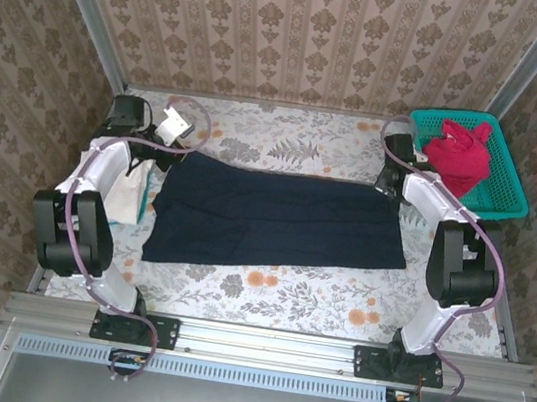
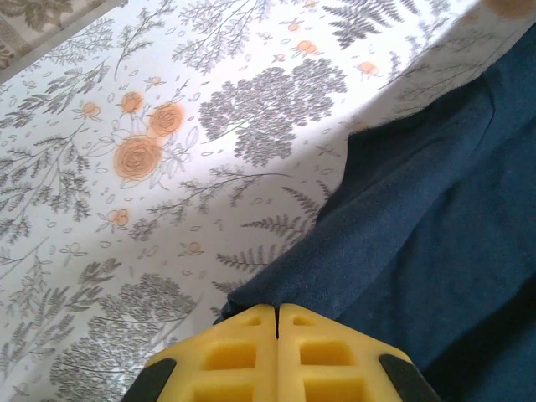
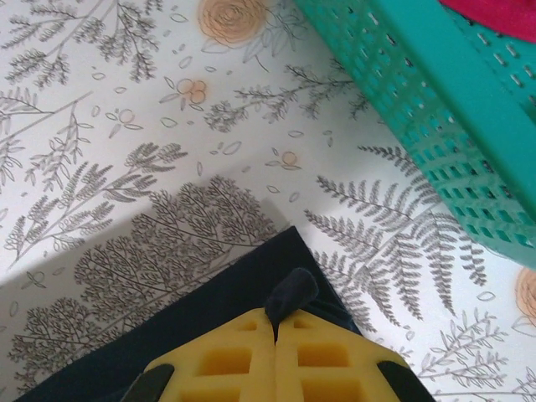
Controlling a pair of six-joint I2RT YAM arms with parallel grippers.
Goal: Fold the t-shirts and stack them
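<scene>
Floral-print surface [image 1: 287, 145] boxed in by damask wallpaper walls [image 1: 303, 34]. Navy t-shirt [image 1: 281, 221] is folded across the middle, its far edge held up off the table, long axis running left-right, between the two arms.

Right claw [image 3: 275, 322] is fully closed at the shirt's far right corner. A small tuft of navy cloth [image 3: 291, 293] sticks up out of the seam between the yellow fingers [image 3: 327, 352], so it is pinching the fabric.

Left claw [image 2: 277, 308] is also closed, fingers pressed together with no gap, sitting at the shirt's far left edge. Navy cloth [image 2: 435, 234] meets the tips. It is pinching the fabric too.

Red t-shirt [image 1: 458, 153] is bunched in the teal mesh basket [image 1: 503, 203] at far right, just beside the right arm. Pale cream cloth [image 1: 128, 195] lies beside the shirt's left end, partly hidden by the left arm.
</scene>
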